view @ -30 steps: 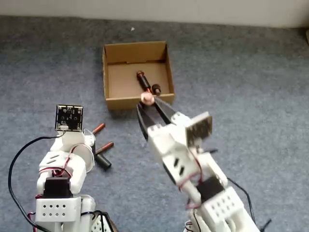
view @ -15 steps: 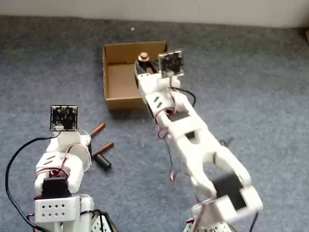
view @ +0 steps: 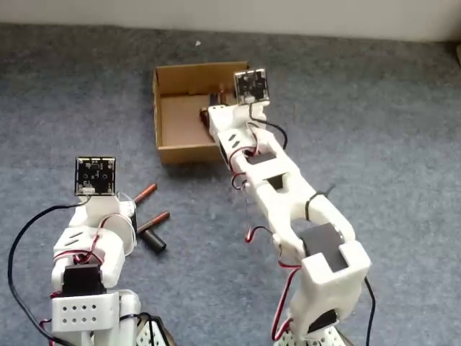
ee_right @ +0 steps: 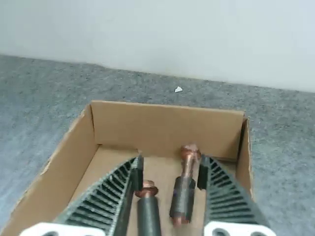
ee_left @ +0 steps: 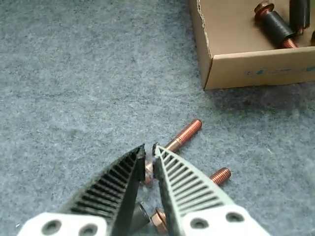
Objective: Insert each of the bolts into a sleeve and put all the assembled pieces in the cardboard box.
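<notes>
Soft, even, fairly bright light, faint diffuse shadow beside the cardboard box

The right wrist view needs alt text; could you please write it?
The right gripper, open, hangs over the cardboard box, with two sleeved bolts inside between its fingers. Grey carpet and a pale wall lie beyond.

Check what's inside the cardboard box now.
Two sleeved bolts lie on the cardboard box floor, below the open right end effector. Its fingers hide part of the floor, so a third cannot be ruled out.
</notes>
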